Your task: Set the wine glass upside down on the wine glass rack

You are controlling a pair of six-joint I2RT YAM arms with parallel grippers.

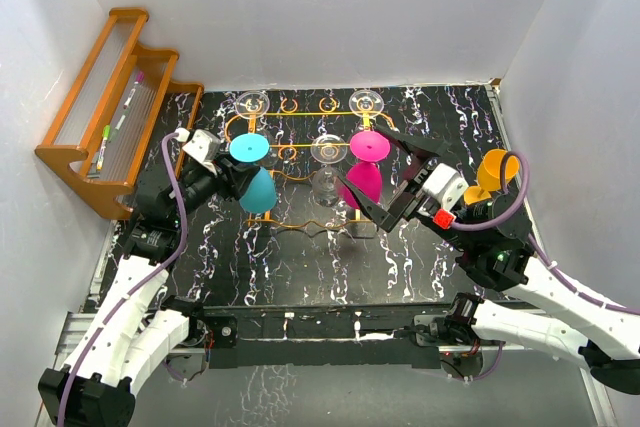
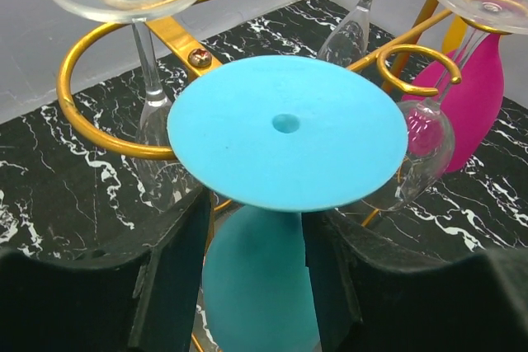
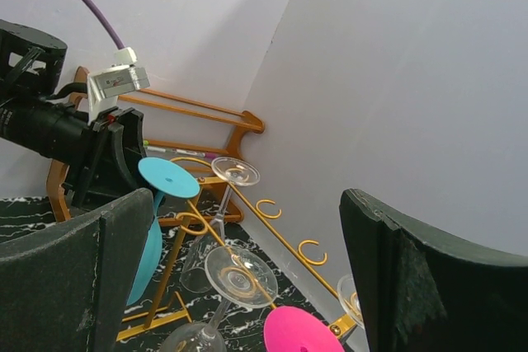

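A teal wine glass hangs upside down on the gold wire wine glass rack (image 1: pixel 300 119). Its flat foot (image 2: pixel 287 131) rests on top of a ring slot and its bowl (image 2: pixel 260 286) hangs below. My left gripper (image 2: pixel 256 228) flanks the top of the bowl just under the foot, jaws parted wider than the hidden stem. In the top view the left gripper (image 1: pixel 245 179) stands at the rack's left end beside the teal glass (image 1: pixel 258 190). My right gripper (image 1: pixel 367 167) is wide open near a pink glass (image 1: pixel 368 144), and the right wrist view shows nothing between its fingers (image 3: pixel 66 278).
Three clear glasses (image 1: pixel 252 103) (image 1: pixel 366 101) (image 1: pixel 327 150) and the pink one also hang on the rack. An orange glass (image 1: pixel 495 175) sits at the right behind my right arm. A brown wooden stepped rack (image 1: pixel 100 117) holding pens stands at the left wall.
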